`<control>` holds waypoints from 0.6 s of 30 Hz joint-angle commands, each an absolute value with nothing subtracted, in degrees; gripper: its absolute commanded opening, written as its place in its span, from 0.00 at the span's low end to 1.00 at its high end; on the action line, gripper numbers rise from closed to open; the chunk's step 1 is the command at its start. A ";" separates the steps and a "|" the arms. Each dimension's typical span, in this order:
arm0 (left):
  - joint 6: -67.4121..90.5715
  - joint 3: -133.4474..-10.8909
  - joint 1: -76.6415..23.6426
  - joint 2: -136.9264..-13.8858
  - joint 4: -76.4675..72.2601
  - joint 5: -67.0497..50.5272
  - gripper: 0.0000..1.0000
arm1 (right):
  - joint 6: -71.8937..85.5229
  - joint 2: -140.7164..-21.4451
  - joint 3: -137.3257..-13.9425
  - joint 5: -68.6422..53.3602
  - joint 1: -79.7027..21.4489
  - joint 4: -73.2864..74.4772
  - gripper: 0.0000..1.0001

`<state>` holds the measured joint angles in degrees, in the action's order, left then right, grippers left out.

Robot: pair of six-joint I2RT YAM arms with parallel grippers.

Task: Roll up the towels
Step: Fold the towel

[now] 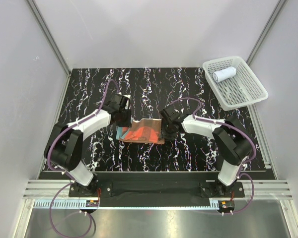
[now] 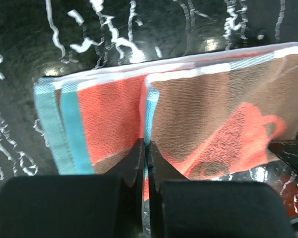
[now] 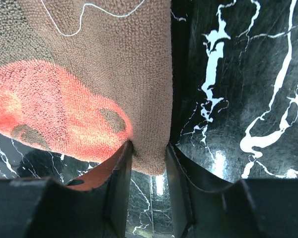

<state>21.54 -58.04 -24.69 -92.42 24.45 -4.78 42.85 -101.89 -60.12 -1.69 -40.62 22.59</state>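
Note:
The orange-red towel (image 1: 141, 132) with teal edging and a brown side lies partly folded on the black marbled table, between both arms. My left gripper (image 1: 125, 118) is shut on the towel's far left edge; the left wrist view shows the jaws (image 2: 147, 145) pinching the teal-edged fold of the towel (image 2: 109, 114). My right gripper (image 1: 165, 128) holds the right edge; in the right wrist view its jaws (image 3: 149, 148) clamp the brown corner of the towel (image 3: 89, 74). The white towel (image 1: 223, 75) lies rolled in the basket.
The white plastic mesh basket (image 1: 258, 89) stands at the back right corner of the table, partly over its edge. Grey walls with metal rails enclose the table (image 1: 188, 89) on three sides.

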 commanded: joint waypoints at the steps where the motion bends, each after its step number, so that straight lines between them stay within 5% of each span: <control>1: 22.15 -60.56 -24.79 -89.48 26.36 -0.18 0.00 | 43.59 -101.17 -56.87 -1.85 -40.52 24.61 0.40; 14: 21.18 -62.32 -24.87 -88.50 32.78 8.52 0.01 | 43.42 -98.35 -53.09 -1.32 -40.52 26.37 0.39; 18: 21.01 -61.61 -24.79 -88.94 32.96 9.75 0.10 | 43.15 -98.09 -53.09 -1.41 -40.52 26.98 0.40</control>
